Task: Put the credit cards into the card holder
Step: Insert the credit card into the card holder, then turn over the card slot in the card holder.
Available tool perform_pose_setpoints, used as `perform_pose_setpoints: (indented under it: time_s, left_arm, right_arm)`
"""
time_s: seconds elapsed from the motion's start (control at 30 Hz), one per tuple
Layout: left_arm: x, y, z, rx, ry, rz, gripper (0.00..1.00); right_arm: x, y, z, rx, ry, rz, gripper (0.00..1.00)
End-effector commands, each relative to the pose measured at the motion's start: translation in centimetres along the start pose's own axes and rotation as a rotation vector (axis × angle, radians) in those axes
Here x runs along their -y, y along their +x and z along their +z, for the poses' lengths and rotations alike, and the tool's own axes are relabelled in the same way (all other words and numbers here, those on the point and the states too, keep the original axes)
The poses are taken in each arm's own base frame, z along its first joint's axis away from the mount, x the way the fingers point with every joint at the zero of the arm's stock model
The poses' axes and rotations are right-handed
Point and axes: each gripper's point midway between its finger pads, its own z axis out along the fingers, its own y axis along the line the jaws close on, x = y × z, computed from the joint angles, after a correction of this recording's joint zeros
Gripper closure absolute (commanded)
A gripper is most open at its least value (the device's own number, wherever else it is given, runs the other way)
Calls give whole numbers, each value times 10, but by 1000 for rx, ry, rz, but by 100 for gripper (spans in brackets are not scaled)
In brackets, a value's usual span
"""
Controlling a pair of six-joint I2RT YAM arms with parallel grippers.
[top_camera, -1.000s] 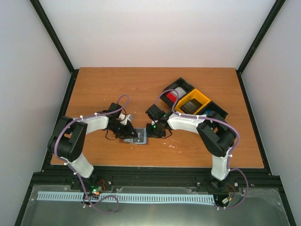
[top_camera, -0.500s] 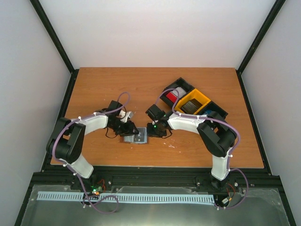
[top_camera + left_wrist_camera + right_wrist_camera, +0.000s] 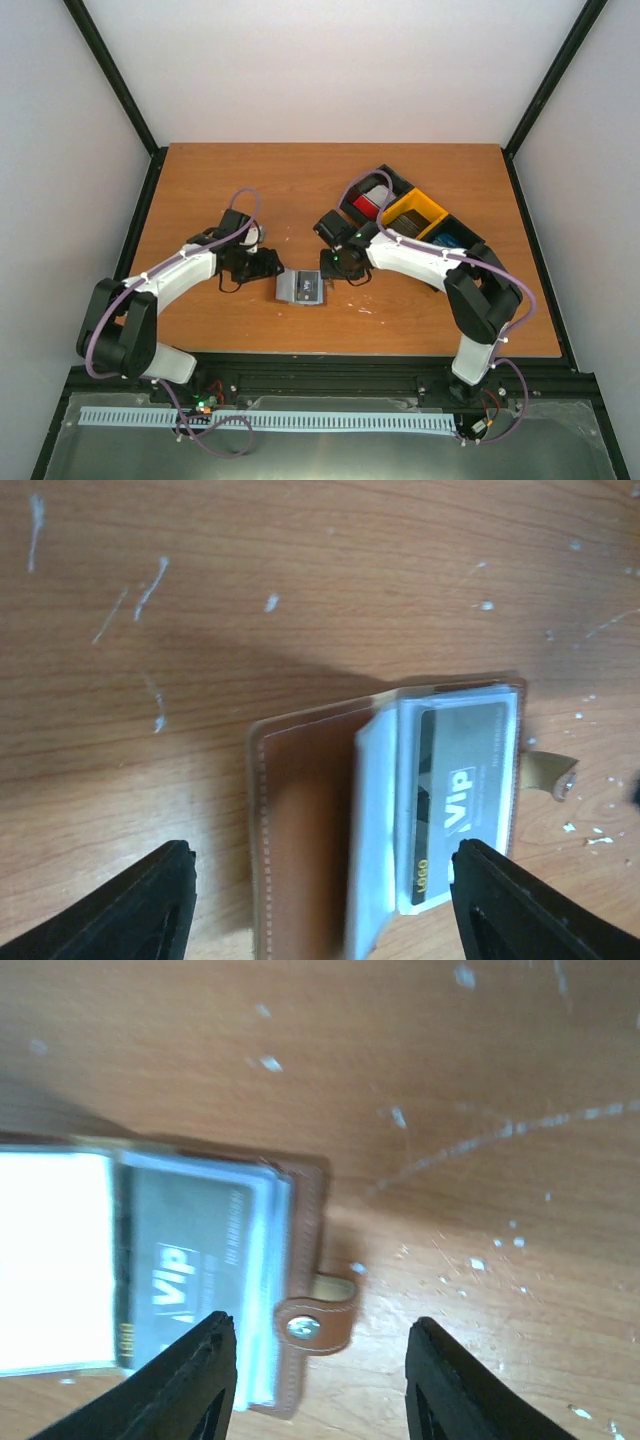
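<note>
Even, diffuse light fills the overhead view; shadows on the orange-brown wooden tabletop (image 3: 250,180) are faint. The right wrist view is blurred, and the pale inner leaf (image 3: 50,1260) of the small brown leather card holder (image 3: 305,1250) is blown out white (detail lost). A broad soft shadow crosses the left wrist view.

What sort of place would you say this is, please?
Probably a robot test cell: a wooden table boxed in by plain white walls, a left arm and right arm bolted at its edge, a wallet laid out.
</note>
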Motion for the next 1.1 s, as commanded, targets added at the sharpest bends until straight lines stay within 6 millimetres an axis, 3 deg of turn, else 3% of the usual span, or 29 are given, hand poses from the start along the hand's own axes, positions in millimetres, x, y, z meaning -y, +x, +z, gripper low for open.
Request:
perform_pose_setpoints:
  time_s: [0.0,0.13,0.23,0.4,0.57,1.07]
  left_arm:
    - [-7,7,9,-16,-18,-60,29]
    - [-7,10,15,-27,4,-84,30]
    - [-14,17,22,-50,-18,-101,41]
    - [-16,23,29,-76,-6,-100,65]
    - [-22,28,36,-104,-26,-107,74]
    - [-21,30,38,-116,-13,-106,76]
  right_arm:
    - [-13,-19,-26,68,-26,-14,53]
    - [-41,-12,-17,15,-157,-26,55]
    - [-54,-5,-7,-28,-229,-9,59]
    - [-57,2,7,-67,-253,1,71]
    - [-45,10,23,-105,-200,28,72]
    - [-43,18,40,-155,-220,34,71]
